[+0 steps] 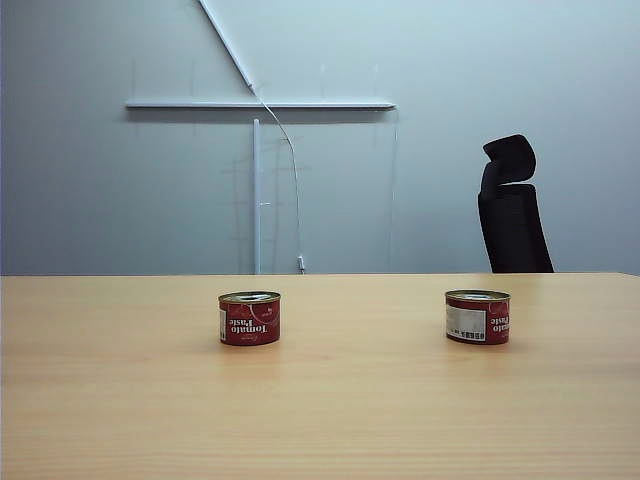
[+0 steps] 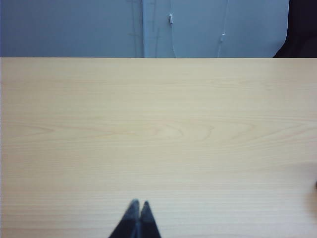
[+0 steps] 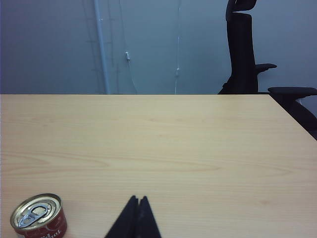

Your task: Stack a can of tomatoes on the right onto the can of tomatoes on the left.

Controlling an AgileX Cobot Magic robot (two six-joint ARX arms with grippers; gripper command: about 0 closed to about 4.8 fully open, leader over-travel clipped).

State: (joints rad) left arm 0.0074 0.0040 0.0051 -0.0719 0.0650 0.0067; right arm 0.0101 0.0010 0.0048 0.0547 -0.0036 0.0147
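- The left gripper is showing only in its own wrist view — two dark fingertips pressed together with nothing between them, pointing out level over bare tabletop.
- The right gripper is likewise showing just its fingertips in the right wrist view, pressed together on nothing and aiming level across the wooden table toward the far edge.
- Neither arm is appearing in the exterior view; both grippers are sitting back at the near side of the table, well apart from the cans as that view shows them.
- The right can of tomatoes is standing upright on the table in the right half of the exterior view, its barcode panel facing the camera. The can in the right wrist view, pull-tab lid up, is lying near the right gripper's tips and off to one side, not touching them; which of the two it is, I cannot tell for certain.
- The left can of tomatoes is standing upright in the left half — its label is reading upside down — well apart from the right one.
- A black office chair is standing behind the table's far edge against the grey wall.
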